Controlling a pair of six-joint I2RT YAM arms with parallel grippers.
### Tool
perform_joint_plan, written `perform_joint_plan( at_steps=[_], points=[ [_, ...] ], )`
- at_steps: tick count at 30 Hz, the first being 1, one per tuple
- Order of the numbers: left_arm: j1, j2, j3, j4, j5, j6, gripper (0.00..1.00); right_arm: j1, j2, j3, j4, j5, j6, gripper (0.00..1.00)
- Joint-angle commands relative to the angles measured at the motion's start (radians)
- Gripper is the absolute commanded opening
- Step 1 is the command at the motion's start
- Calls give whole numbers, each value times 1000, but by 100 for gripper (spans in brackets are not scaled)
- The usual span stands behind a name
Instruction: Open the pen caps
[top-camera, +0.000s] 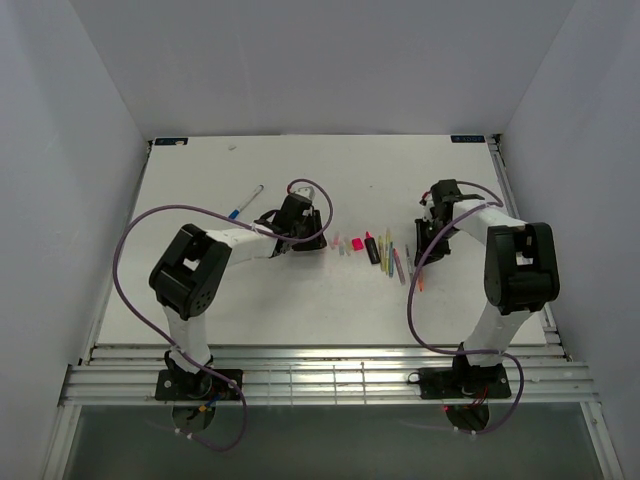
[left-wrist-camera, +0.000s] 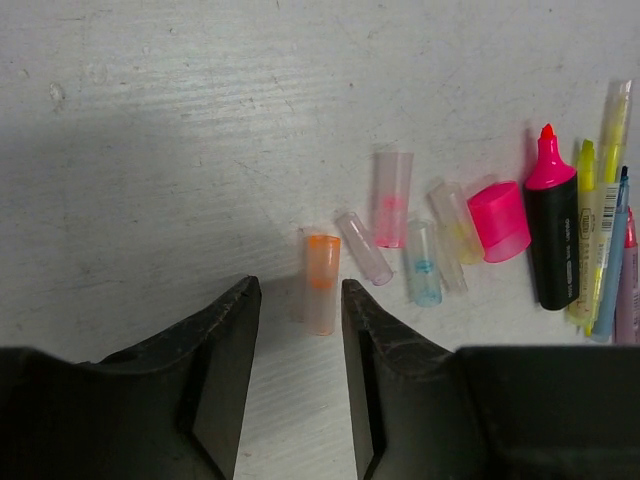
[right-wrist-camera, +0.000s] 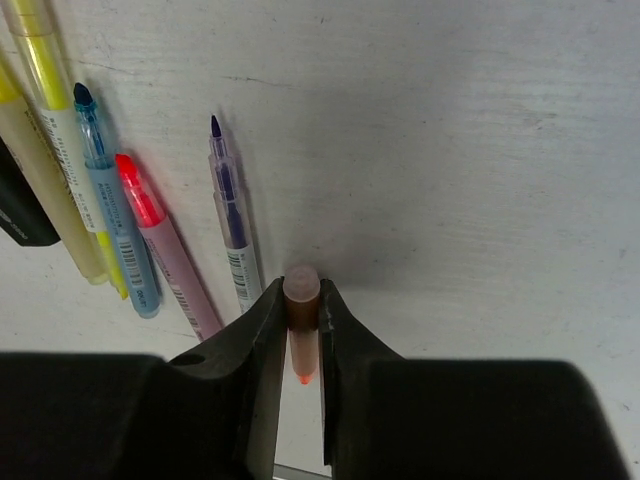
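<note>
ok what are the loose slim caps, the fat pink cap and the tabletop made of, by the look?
Slim caps: likely thin translucent plastic with a frosted finish. The surface beneath shows through, and there is a colour tint inside.
Fat pink cap: semi-translucent pink plastic, smooth, with a slight sheen at the rim.
Tabletop: white painted or laminated board, cannot tell which. It looks matte, with scuffs and brush-like streaks.

We reach our left arm (top-camera: 200, 265) forward and to the right, elbow raised. Our left gripper (left-wrist-camera: 300, 292) hangs low, jaws apart with nothing between them. Our right arm (top-camera: 515, 262) reaches forward and to the left, and our right gripper (right-wrist-camera: 300, 305) is clamped on a pen (right-wrist-camera: 302, 284).
</note>
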Motion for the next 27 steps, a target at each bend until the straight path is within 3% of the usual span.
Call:
perform_joint_plan(
  at_steps=[1,9,15,16,18,20,21,23,24,27],
  points=[
    [2,-41,-23,-3,-31,1,50,17,-6,-34,76,11,15,24],
    [25,-91,-6,-24,-63,15,56,34,-43,-58,129,-1,31,54],
    [100,-160,52,-75,-111,64,62,62,-98,-41,135,48,45,60],
    [116,-165,63,-79,-112,75,76,71,-122,-31,135,72,45,61],
    [174,-173,96,-82,-99,124,84,108,-142,-8,120,106,45,63],
    [240,-162,128,-95,-59,165,85,173,-171,24,110,156,41,71],
    [266,-136,168,-99,-30,210,84,198,-182,29,122,163,47,83],
    [330,-93,228,-140,77,245,82,249,-213,19,153,128,62,96],
    [344,-70,292,-161,76,277,81,257,-217,11,173,82,70,90],
    [366,-42,310,-126,88,385,80,292,-225,5,227,29,91,90]
  ],
)
